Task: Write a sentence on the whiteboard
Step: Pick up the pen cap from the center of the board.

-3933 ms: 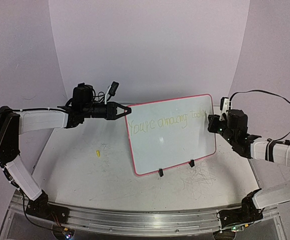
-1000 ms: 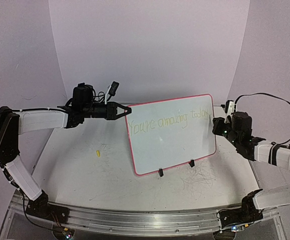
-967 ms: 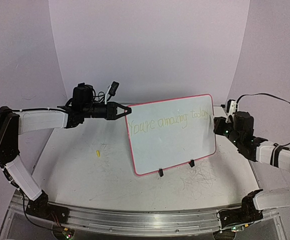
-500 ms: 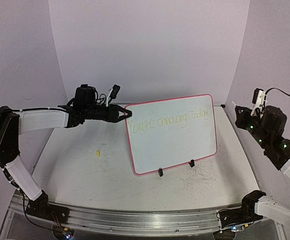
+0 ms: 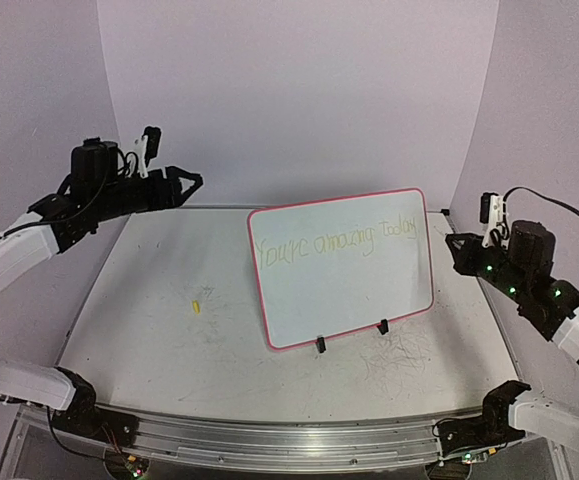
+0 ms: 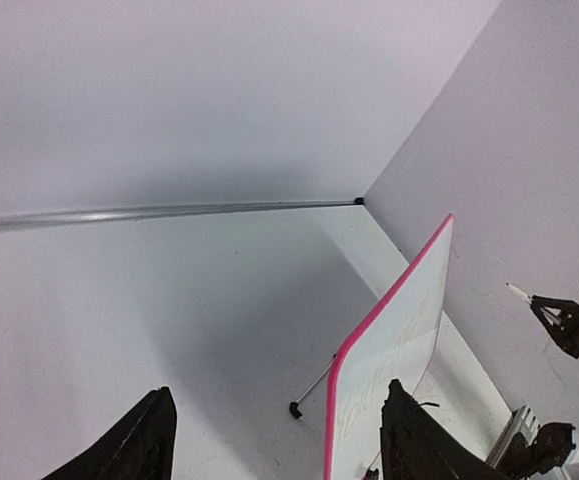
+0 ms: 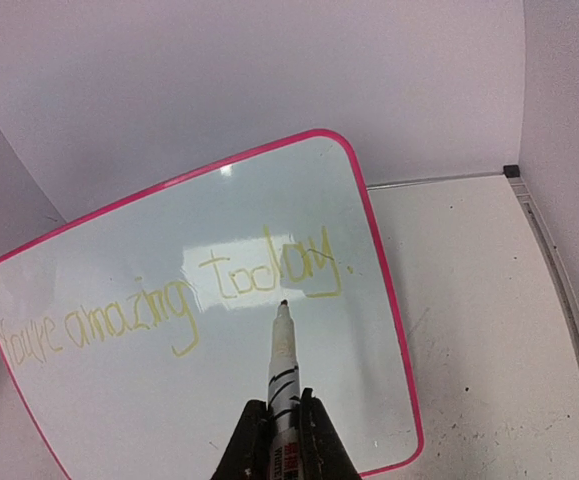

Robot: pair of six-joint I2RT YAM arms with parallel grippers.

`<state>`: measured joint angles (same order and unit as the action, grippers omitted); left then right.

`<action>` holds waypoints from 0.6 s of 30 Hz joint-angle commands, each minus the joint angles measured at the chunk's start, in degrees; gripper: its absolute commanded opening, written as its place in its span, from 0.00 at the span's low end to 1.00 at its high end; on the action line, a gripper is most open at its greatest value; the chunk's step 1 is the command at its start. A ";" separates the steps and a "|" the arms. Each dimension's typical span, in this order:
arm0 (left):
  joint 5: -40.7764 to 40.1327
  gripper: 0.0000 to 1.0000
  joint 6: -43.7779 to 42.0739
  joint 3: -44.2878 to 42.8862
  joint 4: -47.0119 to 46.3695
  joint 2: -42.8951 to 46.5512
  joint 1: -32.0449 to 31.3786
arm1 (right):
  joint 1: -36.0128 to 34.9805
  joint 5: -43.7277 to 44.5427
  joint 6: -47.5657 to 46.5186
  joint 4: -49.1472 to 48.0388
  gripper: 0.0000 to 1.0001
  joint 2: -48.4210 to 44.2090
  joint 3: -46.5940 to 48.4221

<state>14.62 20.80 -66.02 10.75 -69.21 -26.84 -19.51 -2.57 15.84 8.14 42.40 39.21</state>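
Nearest the arm bases, the pale worktop (image 5: 149, 330) carries faint scribble marks (image 5: 401, 352) at the right and a small yellow bit (image 5: 196, 305) lying alone at the left.

Just beyond the scribbles, right of centre, the whiteboard (image 5: 344, 290) stands on two black clip feet (image 5: 321, 345) along its lower edge. It leans back, with its pink-rimmed face turned toward the arms. The sentence (image 5: 334, 242) runs in yellow-green across the upper part of the board. From above it is faint; the right wrist camera shows it much larger and it reads "You're amazing today".

Off the board's right edge, and apart from it, the right arm's fingers (image 5: 458, 247) are clenched on a marker (image 7: 282, 370). Only the wrist view shows the marker plainly: a white barrel with black bands and a dark tip pointing toward the word "today". That view alone does not show the gap between tip and board; the top view does.

Farther back at the left, well apart from the board and raised above the worktop, the left arm's fingers (image 5: 190, 183) are spread with nothing between them. The left wrist camera sees the board nearly edge-on, with a thin prop leg (image 6: 311, 388) behind it that the other views hide.
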 commanded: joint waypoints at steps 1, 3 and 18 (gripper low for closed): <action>-11.85 0.71 7.39 9.79 12.68 3.00 -0.06 | 0.32 -4.54 -0.65 -3.48 0.00 0.66 -0.36; -10.95 0.75 9.33 13.75 12.84 3.45 -0.06 | 0.31 -6.35 -1.14 -3.61 0.00 0.58 -0.58; -10.75 0.58 9.76 14.36 13.31 -16.41 -0.74 | 0.17 -17.85 4.65 -7.70 0.00 -2.80 -6.24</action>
<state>5.64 30.41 -48.63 24.42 -81.03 -26.99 -19.52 -16.73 18.38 3.66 41.57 33.74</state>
